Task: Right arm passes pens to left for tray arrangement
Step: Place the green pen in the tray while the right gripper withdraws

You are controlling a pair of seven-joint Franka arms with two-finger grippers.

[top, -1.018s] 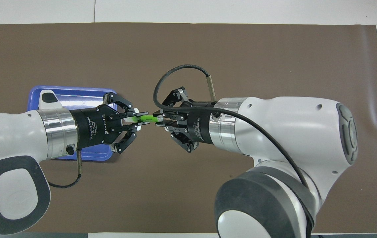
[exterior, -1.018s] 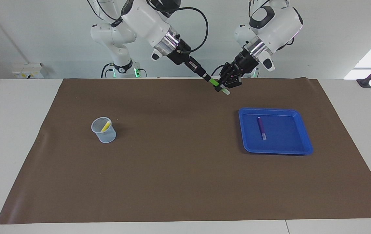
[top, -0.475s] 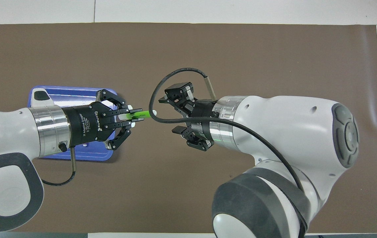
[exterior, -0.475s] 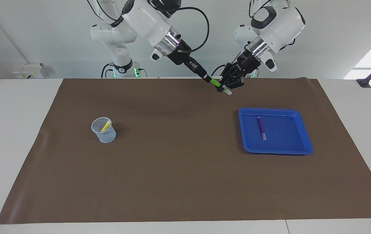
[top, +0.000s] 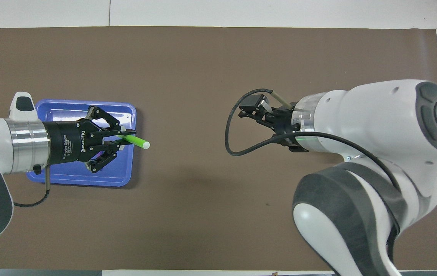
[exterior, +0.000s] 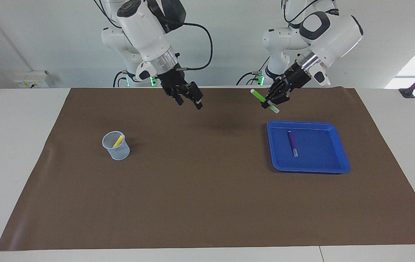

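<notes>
Pens of three colours sit at three spots. The green pen, bright with a pale whitish tip at each end, is pinched in the closed fingers of the left gripper, held tilted in the air over the brown mat beside the rim of the blue tray at the left arm's end of the table. The purple pen, slim with a whitish end, lies flat inside that shallow square tray. The yellow pen leans in a small translucent cup toward the right arm's end. The right gripper hangs over bare mat, its fingers spread wide and holding nothing, well apart from the green pen.
</notes>
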